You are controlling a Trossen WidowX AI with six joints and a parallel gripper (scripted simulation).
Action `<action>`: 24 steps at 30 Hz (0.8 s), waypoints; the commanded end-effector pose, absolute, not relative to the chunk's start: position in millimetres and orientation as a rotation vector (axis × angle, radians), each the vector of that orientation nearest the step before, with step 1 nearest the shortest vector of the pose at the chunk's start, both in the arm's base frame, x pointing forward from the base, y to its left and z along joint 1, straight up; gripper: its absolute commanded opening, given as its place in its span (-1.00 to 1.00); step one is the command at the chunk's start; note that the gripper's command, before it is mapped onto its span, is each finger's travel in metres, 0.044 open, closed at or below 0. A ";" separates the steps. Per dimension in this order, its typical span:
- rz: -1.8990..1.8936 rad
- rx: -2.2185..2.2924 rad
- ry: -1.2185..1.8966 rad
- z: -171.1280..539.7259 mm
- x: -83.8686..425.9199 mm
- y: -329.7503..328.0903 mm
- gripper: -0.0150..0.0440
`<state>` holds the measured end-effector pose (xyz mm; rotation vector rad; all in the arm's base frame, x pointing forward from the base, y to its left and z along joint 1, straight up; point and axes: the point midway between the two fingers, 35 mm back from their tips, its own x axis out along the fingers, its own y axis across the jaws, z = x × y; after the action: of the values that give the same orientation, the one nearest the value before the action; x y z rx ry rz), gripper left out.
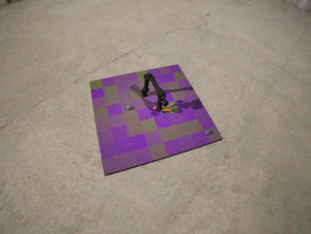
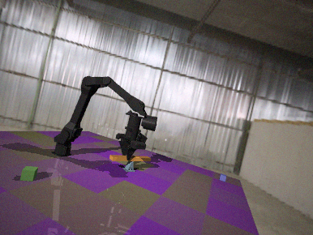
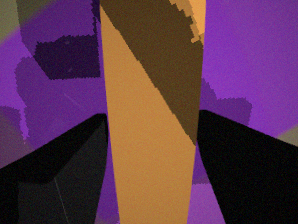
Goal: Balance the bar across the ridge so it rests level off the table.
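Note:
The orange bar (image 1: pixel 167 109) (image 2: pixel 140 159) (image 3: pixel 150 170) lies across the top of the small pale blue-grey ridge (image 2: pixel 130 167) and looks nearly level, with both ends off the table (image 1: pixel 137 143) (image 2: pixel 178 216). The ridge is hidden under the bar in the wrist view. My gripper (image 1: pixel 159 109) (image 2: pixel 129 157) (image 3: pixel 152 121) points down at the middle of the bar. It is open slightly wider than the bar, with one finger on each side and thin gaps beside it in the wrist view. The exact contact between bar and ridge is partly hidden by the fingers.
A green block (image 1: pixel 128 108) (image 2: pixel 29 173) stands on the table, well away from the bar on the left. A small blue block (image 1: pixel 208 132) (image 2: pixel 223 177) lies near the table's right corner. Arm shadows cross the checkered top around the ridge.

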<state>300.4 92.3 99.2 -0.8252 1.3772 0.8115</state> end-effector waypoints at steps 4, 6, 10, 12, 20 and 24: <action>0.812 -0.825 1.378 99.1 300.4 92.4 0.14; 0.812 -0.825 1.378 99.1 300.4 92.4 0.14; 0.812 -0.825 1.378 99.1 300.4 92.4 0.31; 0.812 -0.825 1.378 99.1 300.4 92.4 0.49; 0.812 -0.825 1.378 99.1 300.4 92.4 1.00; 0.812 -0.825 1.377 130.2 303.5 93.3 1.00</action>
<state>298.9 91.9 110.3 -0.8240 1.3951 0.8175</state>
